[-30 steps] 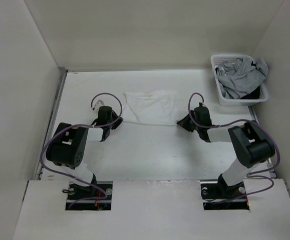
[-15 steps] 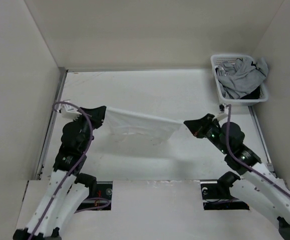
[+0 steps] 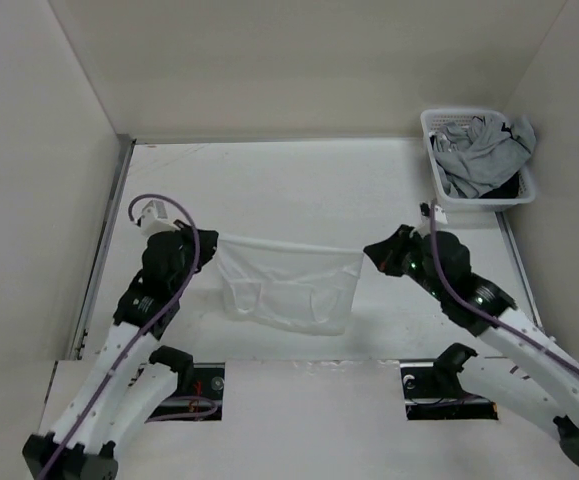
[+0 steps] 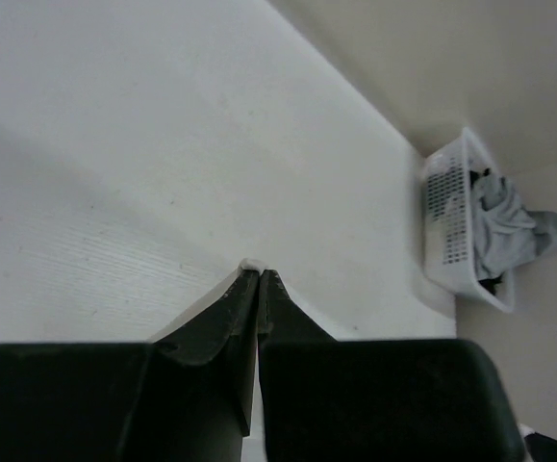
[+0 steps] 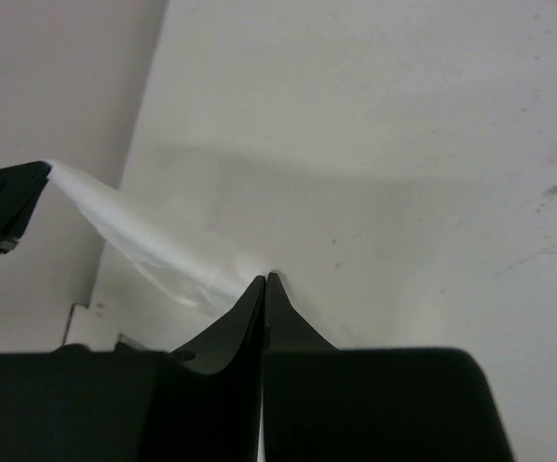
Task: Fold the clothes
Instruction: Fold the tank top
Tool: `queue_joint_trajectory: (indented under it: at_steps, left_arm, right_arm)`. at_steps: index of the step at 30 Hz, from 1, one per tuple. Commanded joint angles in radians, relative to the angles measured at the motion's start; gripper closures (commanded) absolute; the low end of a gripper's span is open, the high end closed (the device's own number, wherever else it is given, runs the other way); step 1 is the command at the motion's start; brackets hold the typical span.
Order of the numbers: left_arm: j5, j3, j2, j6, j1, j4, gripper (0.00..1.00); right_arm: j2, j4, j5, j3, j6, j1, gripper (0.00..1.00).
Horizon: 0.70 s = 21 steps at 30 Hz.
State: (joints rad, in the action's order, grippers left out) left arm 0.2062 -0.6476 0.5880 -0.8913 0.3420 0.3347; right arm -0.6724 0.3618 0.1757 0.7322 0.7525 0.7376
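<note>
At left: left gripper (image 3: 207, 243) pinched fully closed on top left corner of thin white crumply cloth garment (image 3: 289, 285); white sliver showed at its tips in left wrist view. Garment hung spread between both grippers over white table (image 3: 299, 180), top edge taut, lower part drooping toward near edge. Right gripper (image 3: 371, 250) clamped tight on top right corner. Far right: white slotted plastic basket (image 3: 435, 165) heaped with grey garments (image 3: 479, 155).
</note>
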Motion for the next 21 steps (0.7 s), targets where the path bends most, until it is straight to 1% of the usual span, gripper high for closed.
queue_joint_trajectory:
  at_steps: [1,2,3,4,6,9,12,14,16,18,21]
  left_arm:
    - [-0.005,0.023,0.177,0.034,-0.025,-0.143,0.99]
    - [-0.013,0.008,0.272,0.038,-0.031,-0.211,0.99]
    - [-0.016,-0.004,0.333,0.041,-0.036,-0.253,0.99]
    - [-0.017,-0.033,0.44,0.045,-0.044,-0.322,0.99]
    - [-0.021,-0.093,0.585,0.046,-0.057,-0.39,0.99]
    - [-0.025,-0.213,0.819,0.04,-0.08,-0.468,0.99]
    - [-0.028,-0.3,0.955,0.038,-0.096,-0.493,0.99]
    - [-0.039,-0.328,0.999,0.038,-0.113,-0.5,0.99]
    - [-0.048,-0.313,1.0,0.035,-0.117,-0.522,0.99]
    - [-0.065,-0.25,0.954,0.029,-0.116,-0.552,0.99]
    - [-0.073,-0.094,0.828,0.015,-0.107,-0.608,0.99]
  right_arm:
    - [-0.171,-0.171,-0.106,-0.014,-0.061,-0.146,1.0]
    - [-0.241,-0.217,-0.135,-0.004,-0.068,-0.19,0.99]
    - [-0.318,-0.268,-0.165,0.012,-0.073,-0.224,0.99]
    - [-0.399,-0.309,-0.188,0.035,-0.082,-0.249,0.99]
    - [-0.56,-0.372,-0.225,0.094,-0.097,-0.307,0.99]
    - [-0.777,-0.418,-0.286,0.205,-0.099,-0.387,0.99]
    - [-0.921,-0.442,-0.315,0.289,-0.094,-0.435,1.0]
    - [-0.958,-0.454,-0.315,0.305,-0.085,-0.451,1.0]
    - [-0.958,-0.474,-0.323,0.291,-0.071,-0.456,1.0]
    - [-0.926,-0.491,-0.324,0.251,-0.07,-0.452,1.0]
    - [-0.833,-0.526,-0.311,0.139,-0.061,-0.448,1.0]
